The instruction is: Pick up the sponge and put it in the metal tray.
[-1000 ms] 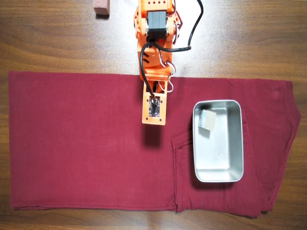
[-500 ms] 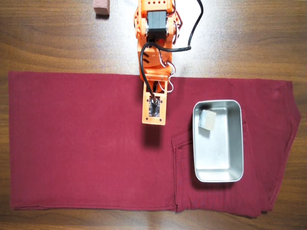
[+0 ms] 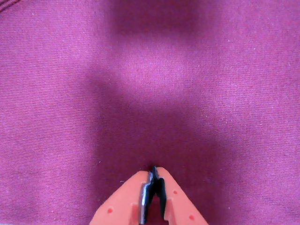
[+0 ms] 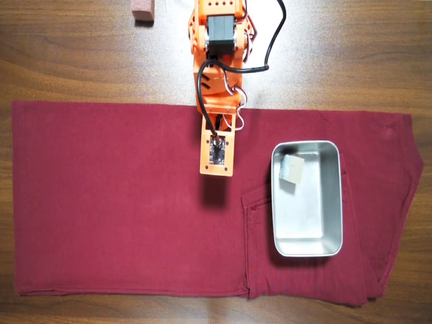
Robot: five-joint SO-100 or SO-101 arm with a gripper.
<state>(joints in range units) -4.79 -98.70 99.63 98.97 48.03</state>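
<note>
The sponge, a small pale beige-grey foam block, lies inside the metal tray near its upper left corner in the overhead view. The shiny tray sits on the dark red cloth at the right. My orange gripper is shut and empty, its jaws closed together above bare cloth. In the overhead view the arm reaches down from the top, and its wrist end hangs over the cloth left of the tray. The wrist view shows neither sponge nor tray.
A pinkish-brown block stands on the wooden table at the top left, beside the arm's base. The cloth has folds and seams around the tray.
</note>
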